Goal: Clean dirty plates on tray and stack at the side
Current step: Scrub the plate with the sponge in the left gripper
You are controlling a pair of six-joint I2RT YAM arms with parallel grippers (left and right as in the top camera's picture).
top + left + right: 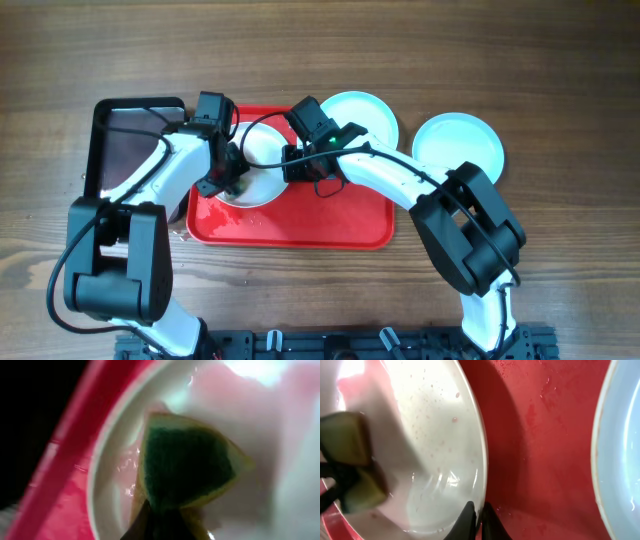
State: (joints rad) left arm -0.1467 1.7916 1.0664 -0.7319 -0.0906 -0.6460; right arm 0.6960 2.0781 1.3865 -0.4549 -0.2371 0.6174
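Note:
One pale plate [262, 150] lies tilted on the red tray [300, 225]. My right gripper [293, 165] is shut on its rim; the right wrist view shows the fingers [479, 515] pinching the plate's edge [445, 435]. My left gripper [232, 170] is shut on a green and yellow sponge [187, 462] and presses it against the inside of this plate [107, 490]. The sponge also shows in the right wrist view [350, 460]. A second plate [372, 112] rests at the tray's back right edge. A third plate [458, 145] lies on the table to the right.
A narrow black tray [125, 140] stands left of the red tray, partly under my left arm. Pink wet smears lie on the red tray's floor [545, 425]. The wooden table [560, 250] surrounds everything.

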